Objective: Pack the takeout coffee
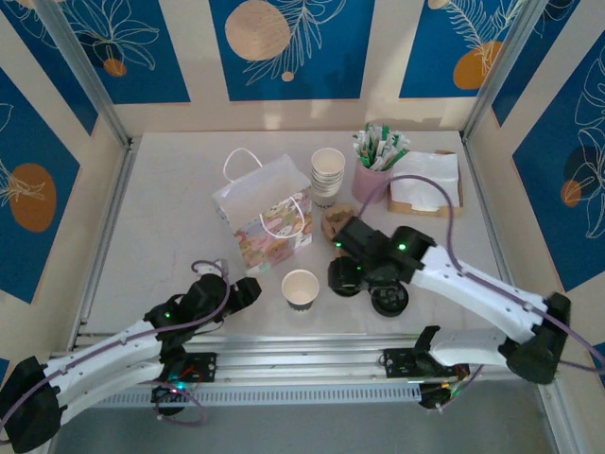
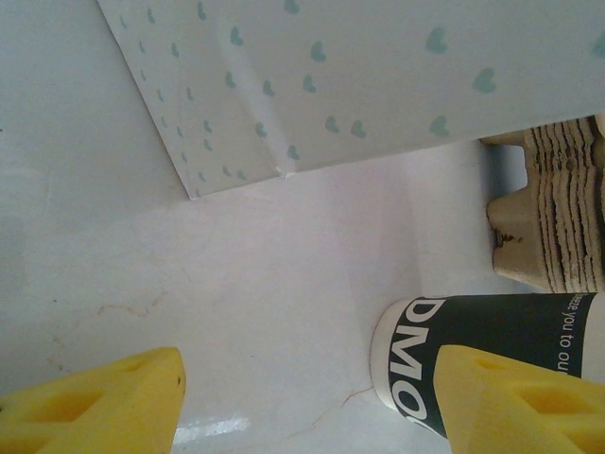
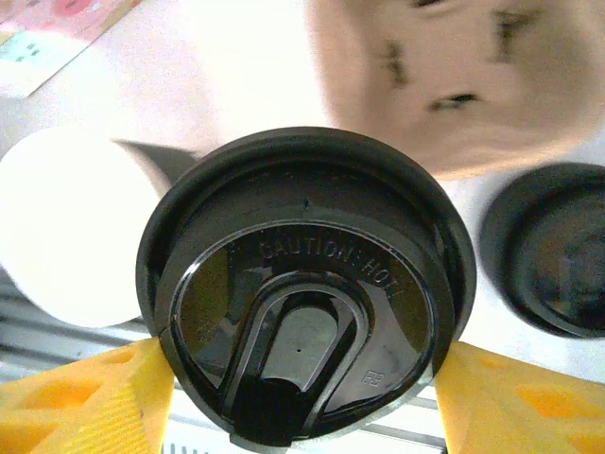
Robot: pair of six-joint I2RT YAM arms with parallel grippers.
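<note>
Takeout coffee (image 3: pixel 307 293) — lid between right claw (image 3: pixel 302 397) fingers, cup hidden.

On the pale bench (image 1: pixel 161 218), a white patterned paper gift bag with cord handles (image 1: pixel 265 213) is lying beside a stack of cream paper cups (image 1: pixel 328 173). A lidless cream paper cup (image 1: pixel 301 288) is standing near the front. The right claw (image 1: pixel 348 270) is moving close to a round black plastic lid (image 1: pixel 345 276); another black lid (image 1: pixel 389 301) is lying just beside. The left claw (image 1: pixel 248 291) is hovering left of the lidless cup.
</note>
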